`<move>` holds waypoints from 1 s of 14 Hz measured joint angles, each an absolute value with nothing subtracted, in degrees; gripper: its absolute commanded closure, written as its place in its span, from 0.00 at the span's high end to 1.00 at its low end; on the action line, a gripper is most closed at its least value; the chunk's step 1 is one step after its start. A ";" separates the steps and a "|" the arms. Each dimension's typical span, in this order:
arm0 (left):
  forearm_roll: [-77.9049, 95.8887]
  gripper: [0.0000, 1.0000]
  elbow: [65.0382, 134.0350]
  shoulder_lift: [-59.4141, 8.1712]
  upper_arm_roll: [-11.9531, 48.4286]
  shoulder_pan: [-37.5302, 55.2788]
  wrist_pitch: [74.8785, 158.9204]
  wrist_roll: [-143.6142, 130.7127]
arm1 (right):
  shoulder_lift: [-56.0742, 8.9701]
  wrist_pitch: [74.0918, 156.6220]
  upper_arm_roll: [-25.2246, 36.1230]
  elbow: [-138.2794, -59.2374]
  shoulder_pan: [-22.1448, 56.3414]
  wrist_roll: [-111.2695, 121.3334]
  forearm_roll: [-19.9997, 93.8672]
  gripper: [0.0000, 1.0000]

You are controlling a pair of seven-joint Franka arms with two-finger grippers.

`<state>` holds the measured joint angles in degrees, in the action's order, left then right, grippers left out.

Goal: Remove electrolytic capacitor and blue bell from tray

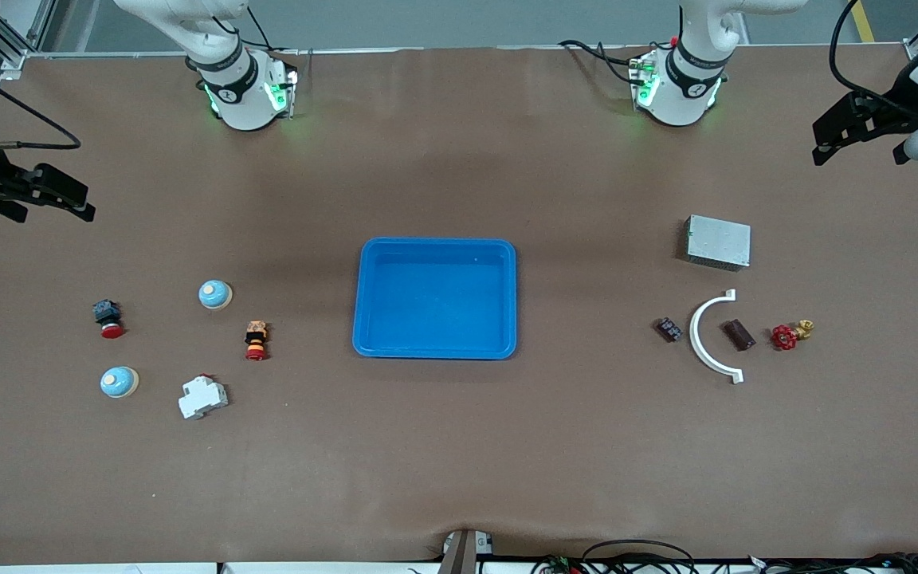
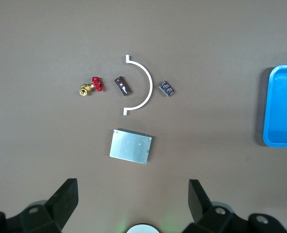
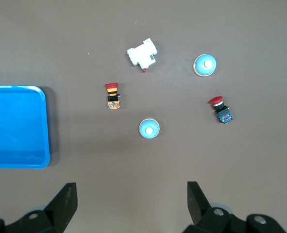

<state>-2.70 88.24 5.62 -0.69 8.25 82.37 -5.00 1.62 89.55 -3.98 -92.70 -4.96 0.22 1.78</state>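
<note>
Well apart from both wide-open, empty claws, left [image 1: 861, 147] and right [image 1: 49, 199], lie capacitor [image 1: 739, 335] and bell [image 1: 215, 294].

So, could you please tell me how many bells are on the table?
2. One bell lies toward the right arm's end, beside the orange button. The other bell lies nearer the front camera, beside the white breaker. None appears hidden.

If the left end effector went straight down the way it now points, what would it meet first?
Most likely bare table. The left end effector, open, hangs over the table's left-arm end; the silver box lies just ahead of the fingers, though depth is uncertain.
</note>
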 measured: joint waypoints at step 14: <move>-2.65 1.00 88.16 7.10 0.68 8.75 80.82 -4.89 | 1.62 89.35 -3.88 -92.70 -4.96 0.22 1.78 1.00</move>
